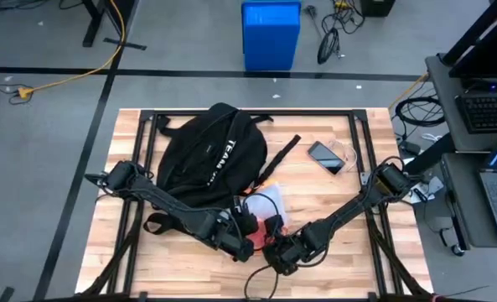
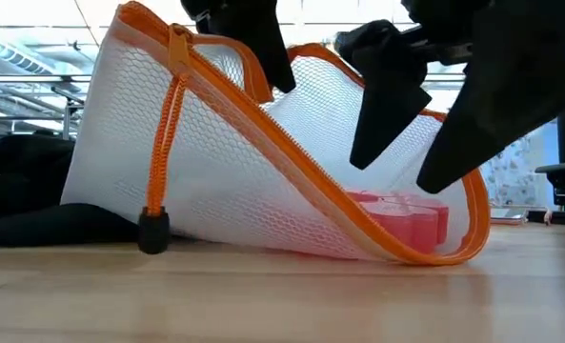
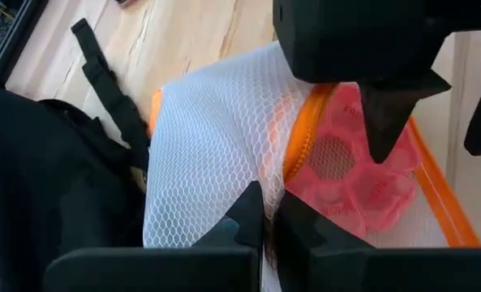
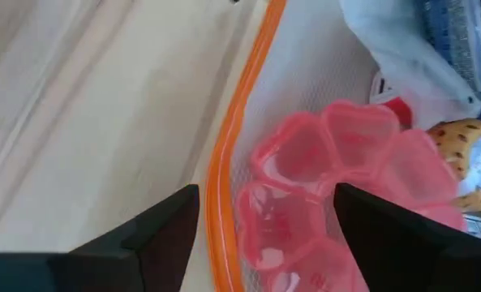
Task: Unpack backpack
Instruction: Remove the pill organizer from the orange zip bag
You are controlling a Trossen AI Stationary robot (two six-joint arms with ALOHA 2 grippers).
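With the backpack (image 1: 210,151) lying behind on the worktop (image 1: 349,210), the left claw (image 3: 264,223) pinches the mesh pouch (image 2: 292,181) while the right claw (image 4: 264,219) spreads wide over the pink case (image 4: 337,186), likely to grab it next.

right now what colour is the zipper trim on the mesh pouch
Orange, edging the white mesh pouch; the low view shows it best.

A white mesh pouch (image 2: 263,181) with orange zipper lay on the worktop (image 1: 332,201), containing a pink pill organizer (image 4: 337,195). A phone (image 1: 325,157) lay apart.
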